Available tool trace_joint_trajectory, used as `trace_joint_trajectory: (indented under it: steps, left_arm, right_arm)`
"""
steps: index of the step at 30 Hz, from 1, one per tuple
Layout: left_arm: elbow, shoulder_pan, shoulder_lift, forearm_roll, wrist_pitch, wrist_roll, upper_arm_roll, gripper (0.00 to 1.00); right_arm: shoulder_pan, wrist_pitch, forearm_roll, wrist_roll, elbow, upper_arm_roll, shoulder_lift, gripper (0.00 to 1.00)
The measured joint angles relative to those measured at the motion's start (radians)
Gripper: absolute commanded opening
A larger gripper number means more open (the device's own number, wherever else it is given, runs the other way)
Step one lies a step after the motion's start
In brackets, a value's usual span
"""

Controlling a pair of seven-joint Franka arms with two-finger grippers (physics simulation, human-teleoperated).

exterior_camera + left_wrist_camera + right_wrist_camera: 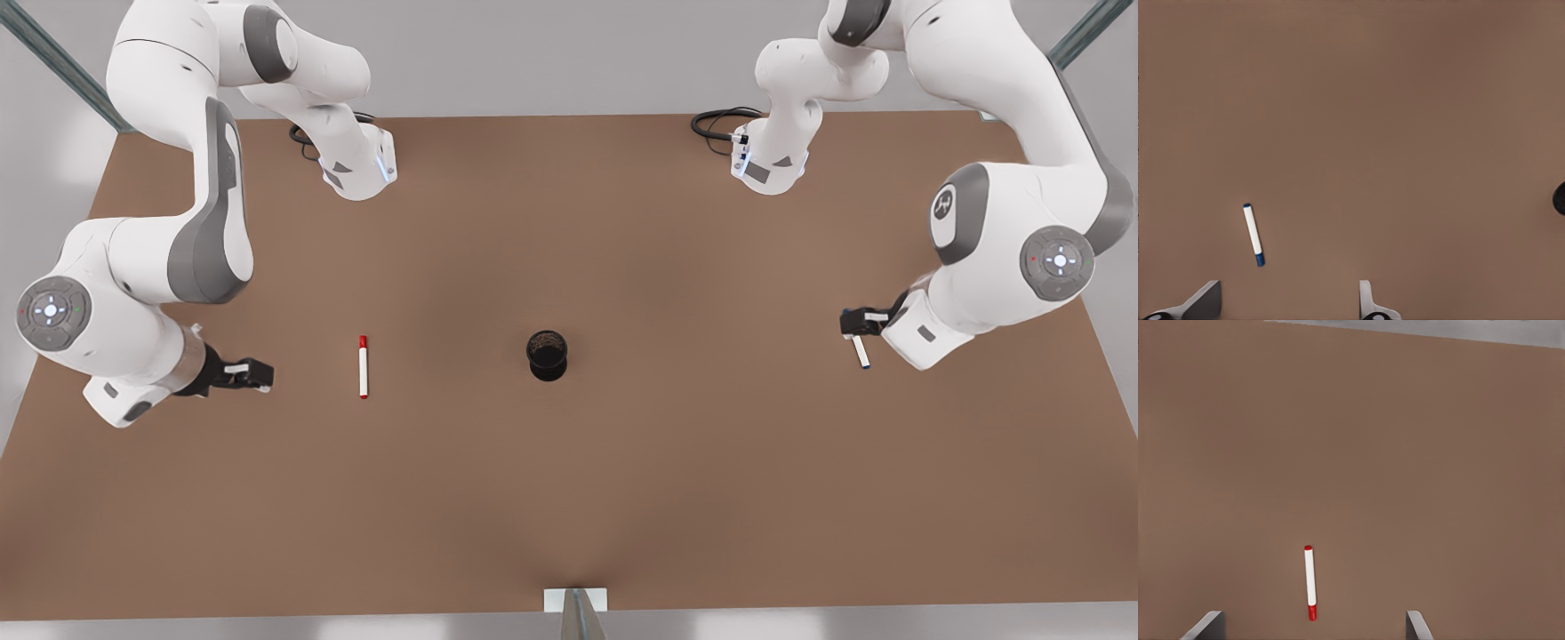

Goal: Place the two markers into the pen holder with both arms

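Looking across the brown table [569, 498] from the near edge to the far edge.

Sitting at the near edge, at 6 o'clock from the pen holder [547, 355]: a small white bracket [576, 600] with a grey post.

Standing up near the middle of the table: the little black mesh pen holder, with no marker in it.

Lying flat at 9 o'clock from the holder, well apart from it: the red marker [363, 366], with its red cap pointing to 12 o'clock. Seen again from the right wrist [1311, 583], flat on the table between two fingers [1208, 625] spread wide, not touched.

Waiting farther out at 9 o'clock, near the red marker but apart from it: the right gripper [258, 375], let go, holding nothing.

Lying at 3 o'clock from the holder, far out: the blue marker [861, 352], with its dark blue end toward 5 o'clock. Seen from the left wrist too [1253, 235], flat on the table, free of the fingers [1205, 300].

Hanging right over the top end of the blue marker: the left gripper [852, 322], jaws spread apart, holding nothing.

Sitting at the far edge, at 11 and 1 o'clock: the two white arm bases [356, 164] and black cables [716, 123].
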Motion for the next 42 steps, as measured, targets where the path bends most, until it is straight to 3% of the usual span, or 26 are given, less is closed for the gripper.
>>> trace_joint_trajectory:
  steps: [3,8,16,23,32,33,37,42]
  left_arm:
    - [-0.032,0.01,0.02,0.004,0.044,0.008,0.006,1.0]
    - [-0.348,0.05,0.034,-0.037,0.288,0.03,0.157,1.0]
    - [-0.734,0.066,0.07,-0.18,0.763,0.148,0.254,1.0]
    - [-0.833,0.062,0.103,-0.2,1.037,0.321,0.29,1.0]
    - [-0.879,0.049,0.133,-0.217,1.147,0.481,0.28,0.98]
    - [-0.88,0.048,0.14,-0.224,1.152,0.494,0.276,0.95]
    - [-0.88,0.048,0.158,-0.25,1.165,0.539,0.267,0.64]
    - [-0.879,0.048,0.175,-0.262,1.173,0.584,0.266,0.6]
  right_arm:
    - [0.0,0.02,0.0,-0.003,0.0,0.0,0.0,1.0]
    - [-0.001,0.037,0.0,-0.007,0.0,0.0,0.0,1.0]
    - [-0.005,0.055,0.0,-0.012,0.001,0.0,0.008,1.0]
    - [-0.009,0.144,0.001,-0.015,-0.002,0.0,0.127,1.0]
    - [-0.048,0.271,0.001,-0.017,-0.015,0.0,0.276,1.0]
    - [-0.051,0.278,0.001,-0.017,-0.015,0.0,0.285,1.0]
    - [-0.059,0.303,0.001,-0.017,-0.015,0.0,0.326,1.0]
    - [0.003,0.332,0.002,-0.01,-0.03,0.005,0.37,1.0]
